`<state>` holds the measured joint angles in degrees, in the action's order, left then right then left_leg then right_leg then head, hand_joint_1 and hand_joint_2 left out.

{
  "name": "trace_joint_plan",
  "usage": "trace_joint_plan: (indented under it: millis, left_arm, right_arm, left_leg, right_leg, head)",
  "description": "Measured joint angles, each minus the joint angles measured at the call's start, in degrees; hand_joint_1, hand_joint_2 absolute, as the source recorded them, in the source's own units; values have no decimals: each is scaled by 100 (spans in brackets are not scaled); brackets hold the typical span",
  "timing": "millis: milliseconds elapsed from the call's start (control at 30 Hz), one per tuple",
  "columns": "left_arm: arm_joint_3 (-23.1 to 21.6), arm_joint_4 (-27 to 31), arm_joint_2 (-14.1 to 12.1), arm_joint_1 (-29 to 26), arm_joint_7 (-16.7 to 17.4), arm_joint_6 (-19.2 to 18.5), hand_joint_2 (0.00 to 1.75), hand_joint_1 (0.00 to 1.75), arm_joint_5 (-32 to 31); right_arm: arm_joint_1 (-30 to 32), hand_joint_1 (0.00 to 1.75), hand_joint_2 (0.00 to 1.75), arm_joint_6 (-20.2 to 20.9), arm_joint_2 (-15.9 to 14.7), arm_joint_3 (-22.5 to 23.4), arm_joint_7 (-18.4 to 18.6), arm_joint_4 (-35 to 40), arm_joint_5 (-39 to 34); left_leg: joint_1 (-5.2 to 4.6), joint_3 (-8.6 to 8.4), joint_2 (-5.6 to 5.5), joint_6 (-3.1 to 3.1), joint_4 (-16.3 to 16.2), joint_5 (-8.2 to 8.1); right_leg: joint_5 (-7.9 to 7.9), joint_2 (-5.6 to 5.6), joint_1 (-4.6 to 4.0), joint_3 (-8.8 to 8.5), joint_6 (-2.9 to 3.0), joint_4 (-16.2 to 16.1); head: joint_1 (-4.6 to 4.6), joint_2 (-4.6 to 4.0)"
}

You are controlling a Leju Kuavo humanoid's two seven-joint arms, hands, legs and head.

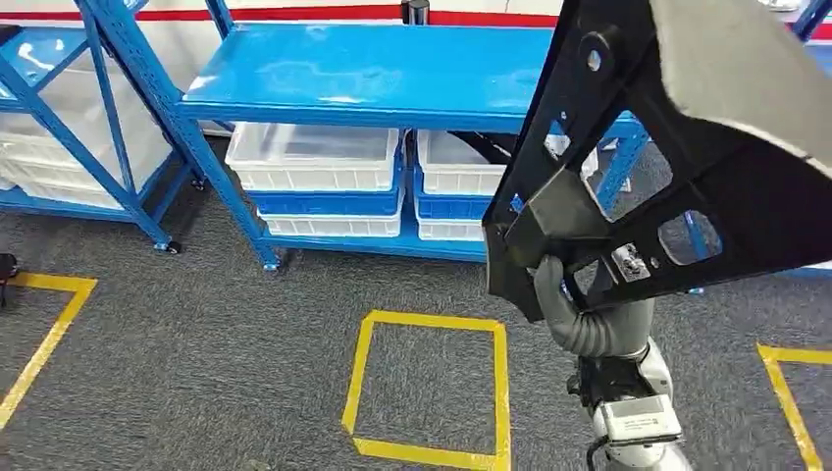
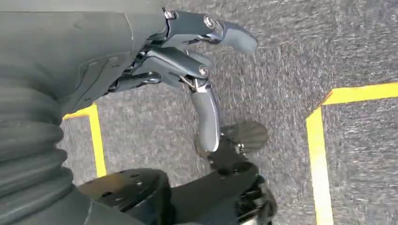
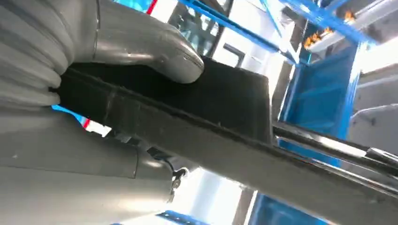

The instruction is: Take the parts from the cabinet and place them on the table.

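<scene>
We are gripping the large black plastic panel with cut-out holes [image 1: 677, 177] in our right hand [image 1: 559, 235], thumb pressing its face, holding it still in front of the blue metal shelving [image 1: 373, 74]. Our left hand [image 2: 187, 70] is hanging loosely spread, holding nothing.

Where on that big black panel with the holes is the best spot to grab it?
Probably its lower corner, where the right robot hand already holds it. The black panel is a moulded part with bent sides and cut-outs, so an edge suits a clamp: in the right wrist view the thumb presses one face, the palm backing the other. Coming from below keeps the wide upper part clear of the arm.
</scene>
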<state>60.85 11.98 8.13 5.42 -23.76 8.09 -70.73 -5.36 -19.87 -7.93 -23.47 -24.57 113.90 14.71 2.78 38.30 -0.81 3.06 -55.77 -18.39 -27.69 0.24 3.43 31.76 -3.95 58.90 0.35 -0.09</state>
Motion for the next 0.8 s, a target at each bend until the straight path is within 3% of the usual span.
trace_joint_plan:
  millis: [33, 67, 100, 167, 200, 233, 267, 300, 367, 400, 433, 500, 533, 567, 633, 700, 733, 767, 800]
  left_arm:
    - [0, -2, 0, -10, 9, 0, 175, 0, 0]
    - [0, -9, 18, -12, 11, 0, 175, 0, -2]
    - [0, -9, 13, -11, 20, 13, 175, 0, -2]
    - [0, -11, 22, -9, 26, 24, 175, 0, -2]
    - [0, -11, 22, -12, 26, 33, 175, 0, -2]
    - [0, -11, 22, -14, 28, 33, 175, 0, -2]
    - [0, -11, 22, -18, 28, 35, 175, 0, -2]
    - [0, -11, 22, -17, 28, 39, 175, 0, -2]
    - [0, -9, 22, -8, 28, 46, 175, 0, -2]
    - [0, -11, 20, 3, 28, 48, 175, 0, -2]
    - [0, -11, 24, 8, 28, 48, 175, 0, -2]
    - [0, -11, 35, 7, 28, 48, 175, 0, -2]
    - [0, -11, 37, 3, 28, 48, 175, 0, -2]
    - [0, -11, 44, 4, 28, 48, 175, 0, -2]
    - [0, -9, 39, 12, 28, 53, 175, 0, 0]
    - [0, -11, 42, 24, 28, 59, 175, 0, 0]
    - [0, -11, 42, 23, 28, 61, 175, 0, 0]
    - [0, -11, 42, 23, 28, 61, 175, 0, 0]
    - [0, -11, 44, 23, 28, 61, 175, 0, -2]
  right_arm:
    - [-4, 175, 175, -2, 2, 0, 0, 0, 2]
    - [-1, 175, 175, -2, 2, 2, 2, 2, 2]
    - [-2, 175, 175, -2, 0, 0, 2, 2, 13]
    - [4, 175, 175, -2, 0, 0, 2, 0, 20]
    - [3, 175, 175, -2, 0, -2, 2, -4, 22]
    - [4, 175, 175, -2, 0, -2, 2, -7, 22]
    - [4, 175, 175, -2, 0, -4, 2, -7, 20]
    - [2, 175, 175, -2, 0, -4, 2, -7, 22]
    - [-1, 175, 175, -2, 0, -4, 2, -7, 24]
    - [1, 175, 175, -2, 0, -4, 2, -7, 26]
    - [-1, 175, 175, -4, -2, -2, 4, -7, 28]
    - [6, 175, 175, -7, -4, -4, 13, -7, 31]
    - [2, 175, 175, -7, -4, -4, 13, -7, 35]
    - [3, 175, 175, -7, -7, -4, 13, -4, 37]
    - [-5, 175, 175, -7, -22, -2, 13, -4, 37]
    - [6, 175, 175, -7, -24, -4, 13, -7, 44]
    - [8, 175, 175, -7, -31, -4, 13, -13, 46]
    - [8, 175, 175, -7, -39, -4, 13, -22, 57]
    - [9, 175, 175, -7, -44, -4, 13, -22, 72]
  left_leg:
    - [44, 17, 5, 37, -6, 37]
    - [66, 33, 41, 17, -81, -56]
    - [49, 145, 80, -26, -380, -315]
    - [-15, 560, 75, -83, -1449, -896]
    - [-37, 728, 75, -106, -1895, -1080]
    - [-57, 805, 74, -144, -2133, -1152]
    - [-82, 740, 73, -190, -2095, -1104]
    - [-117, 530, 71, -259, -1786, -950]
    - [-186, -45, 78, -392, -847, -611]
    - [-229, -207, 103, -418, -556, -664]
    - [-246, -225, 107, -394, -468, -666]
    - [-291, -195, 83, -398, -475, -658]
    - [-307, -191, 65, -419, -460, -644]
    - [-250, -217, 63, -474, -393, -601]
    - [-256, -205, 41, -507, -391, -585]
    - [-263, -181, -19, -517, -391, -580]
    - [-267, -174, -50, -522, -391, -576]
    - [-268, -173, -93, -524, -391, -573]
    - [-266, -173, -146, -526, -392, -568]
  right_leg:
    - [24, 0, -5, 17, 55, 1]
    - [51, -4, -9, 19, 99, -4]
    - [67, -6, -34, 23, 130, -4]
    - [77, -23, -96, 43, 176, -1]
    - [86, -35, -134, 53, 201, -1]
    - [82, -38, -173, 58, 207, 0]
    - [81, -38, -205, 59, 208, 0]
    - [79, -38, -226, 55, 211, 0]
    - [75, -38, -244, 42, 211, 1]
    - [69, -41, -271, 55, 207, 8]
    - [60, -46, -322, 82, 192, 29]
    - [72, -72, -279, 95, 170, 3]
    - [82, -87, -266, 90, 150, -10]
    - [30, -87, -266, 145, 118, 38]
    - [-227, -66, -265, 352, 150, 496]
    - [-563, -55, -264, 813, 189, 1426]
    - [-632, -52, -264, 967, 171, 1723]
    - [-582, -51, -263, 993, 135, 1741]
    - [-436, -45, -262, 874, 83, 1495]
  head:
    - [-3, 0]
    - [-27, 0]
    - [-35, 0]
    - [-51, 0]
    - [-51, 0]
    - [-51, 0]
    - [-48, 0]
    - [-51, 0]
    - [-51, 0]
    - [-46, 0]
    - [-33, 0]
    - [-44, 0]
    - [-40, 0]
    - [-44, 0]
    - [-22, 0]
    - [-29, 0]
    - [-22, 0]
    - [-31, 0]
    - [-22, 0]
